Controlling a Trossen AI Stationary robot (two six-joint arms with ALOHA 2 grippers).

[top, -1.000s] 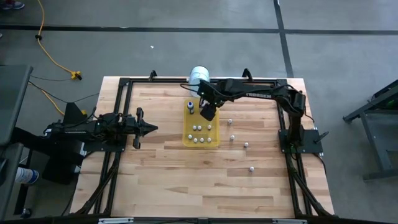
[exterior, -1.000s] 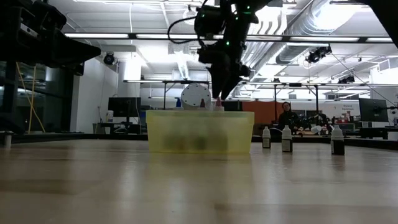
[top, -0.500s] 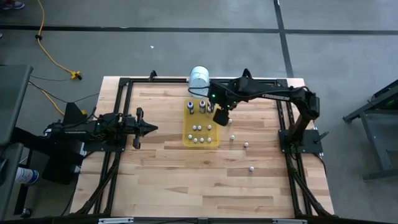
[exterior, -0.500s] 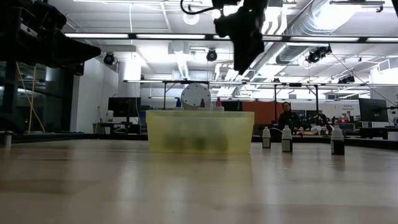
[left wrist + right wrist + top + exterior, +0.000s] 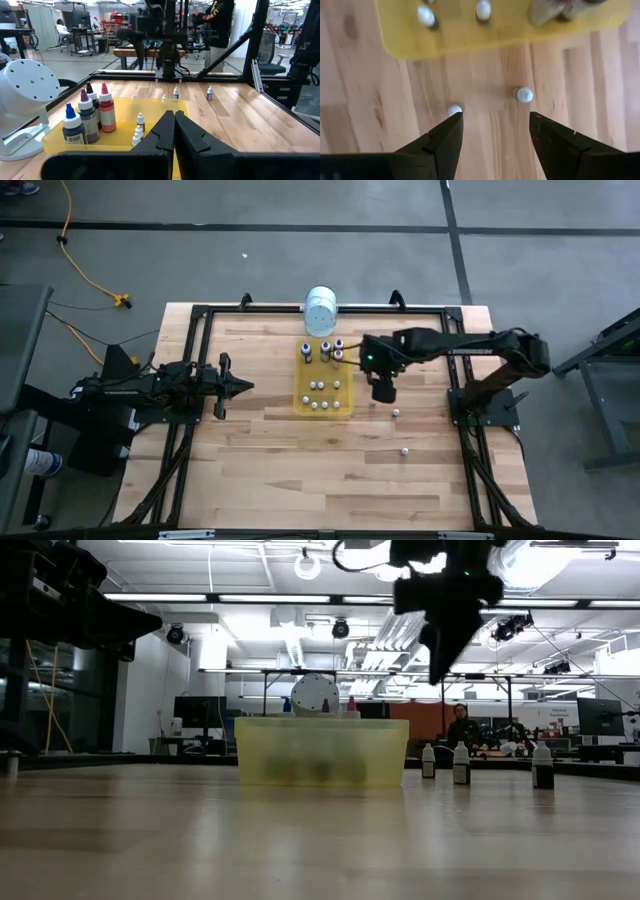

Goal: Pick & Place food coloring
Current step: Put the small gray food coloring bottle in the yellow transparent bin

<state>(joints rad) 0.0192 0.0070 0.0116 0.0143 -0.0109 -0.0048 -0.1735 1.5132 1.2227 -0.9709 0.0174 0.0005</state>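
Wood table (image 5: 280, 460) seen from above, with two dark robot arms. Right gripper (image 5: 383, 391) hangs above the bare wood just beside the yellow tray (image 5: 300, 402), on the side away from the left arm. Its fingers (image 5: 440, 145) are about half open and hold nothing. Directly below it, two tiny white-capped bottles (image 5: 524, 93) stand on the wood between the fingers and the tray edge; one is close to one fingertip, the other sits close to the other fingertip. Two more tiny bottles (image 5: 404, 450) stand on the table farther from the tray, past the gripper.

Inside the tray, small bottles (image 5: 322, 386) stand in a loose cluster, and four taller ones (image 5: 90, 117) with dark blue, purple and red bodies stand together at the end nearest a white cylinder (image 5: 320, 310) at the table's rim.

Left gripper (image 5: 244, 387) waits raised at the left side, well apart from the tray, its fingers (image 5: 165, 135) pressed together and empty, pointing toward the tray.
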